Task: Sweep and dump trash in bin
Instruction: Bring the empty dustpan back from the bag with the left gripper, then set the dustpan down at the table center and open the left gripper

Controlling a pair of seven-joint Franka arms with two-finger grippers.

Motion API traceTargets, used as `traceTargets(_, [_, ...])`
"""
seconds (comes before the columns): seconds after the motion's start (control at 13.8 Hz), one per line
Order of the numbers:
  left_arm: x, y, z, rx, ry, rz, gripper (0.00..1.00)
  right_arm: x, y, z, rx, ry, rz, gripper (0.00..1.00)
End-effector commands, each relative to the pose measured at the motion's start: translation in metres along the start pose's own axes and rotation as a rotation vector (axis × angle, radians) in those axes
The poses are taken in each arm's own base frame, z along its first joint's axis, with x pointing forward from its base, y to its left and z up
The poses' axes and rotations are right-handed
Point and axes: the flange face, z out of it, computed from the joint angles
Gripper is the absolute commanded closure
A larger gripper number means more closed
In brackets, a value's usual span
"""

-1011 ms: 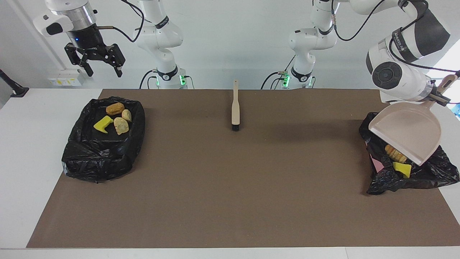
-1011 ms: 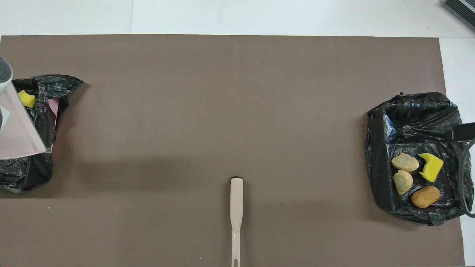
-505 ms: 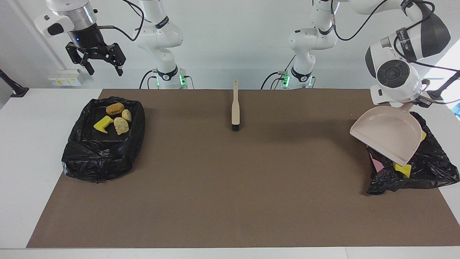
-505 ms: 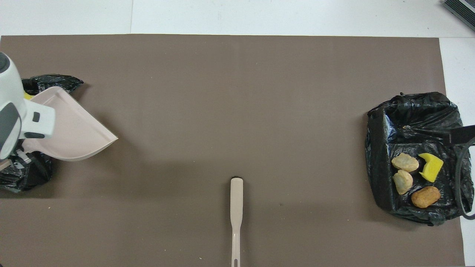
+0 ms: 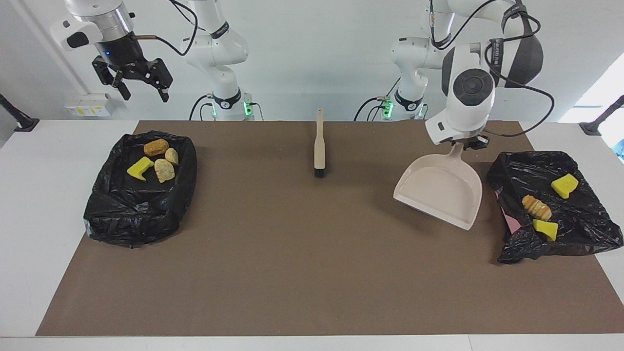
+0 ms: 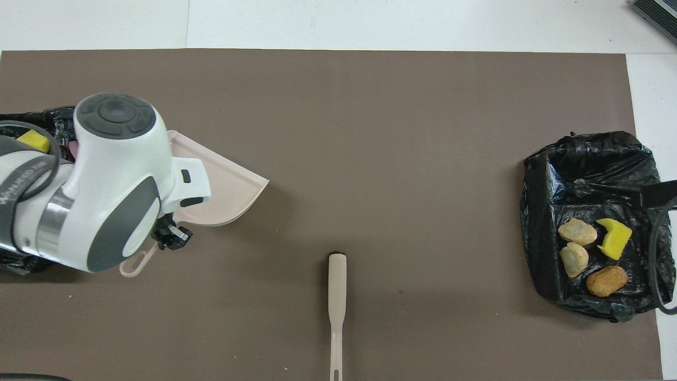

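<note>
The brush (image 5: 319, 146) lies nearest the robots, mid-table, nothing around it; the left gripper (image 5: 467, 144) clamps the dustpan (image 5: 438, 190) handle above the mat; trash (image 5: 536, 206) sits in both black-lined bins (image 5: 580, 224); the right gripper (image 5: 132, 82) hangs with fingers apart over its end.

From up top, the left arm (image 6: 100, 185) covers part of the dustpan (image 6: 232, 185), much of its pan and the handle tip poke out. The left gripper (image 6: 170, 237) sits clamped on the handle. Brush (image 6: 337, 296) lies on the brown mat (image 6: 370, 132) mid-counter, bristles pointing away from the robots. The bin (image 6: 545, 222) at the right arm's end holds four trash bits (image 6: 577, 232). At the left arm's end, two yellow chunks and a pastry lie in a black bag (image 6: 55, 117).
</note>
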Motion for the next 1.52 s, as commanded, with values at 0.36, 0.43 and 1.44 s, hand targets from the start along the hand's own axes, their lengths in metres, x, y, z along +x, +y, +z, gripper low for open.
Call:
traceTargets(0.36, [0.081, 0.129, 0.016, -0.121, 0.157, -0.163, 1.0, -0.007, -0.002, 0.001, 0.013, -0.008, 0.009, 0.0])
traceTargets(0.43, [0.09, 0.14, 0.017, -0.132, 0.171, -0.187, 1.0, -0.007, -0.002, 0.001, 0.013, -0.008, 0.009, 0.0])
traceTargets(1.44, [0.161, 0.212, 0.022, -0.258, 0.31, -0.407, 0.0, -0.013, -0.007, 0.004, 0.015, -0.005, 0.001, 0.0])
